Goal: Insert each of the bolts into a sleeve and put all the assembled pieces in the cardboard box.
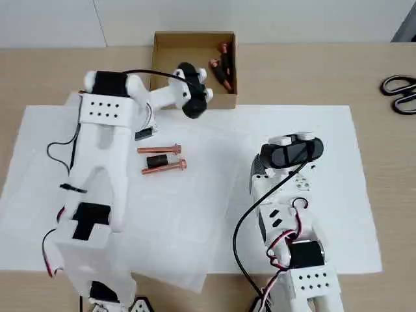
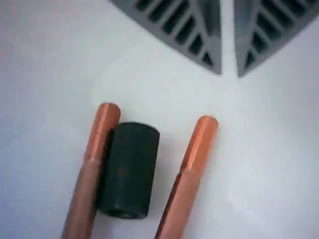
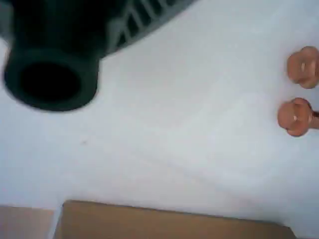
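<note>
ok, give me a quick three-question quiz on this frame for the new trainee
1. True or false: the cardboard box holds no pieces yet.
2. How many bare bolts lie on the white paper?
3. The right pincer grips: A a bolt, B a sleeve, C nothing.
Key: 1 false, assembled pieces lie in it. 2 two, with a loose sleeve between them. 3 B, a black sleeve.

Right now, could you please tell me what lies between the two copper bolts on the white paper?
A black sleeve lies between them, touching one bolt and apart from the other bolt; the left wrist view shows it plainly.
</note>
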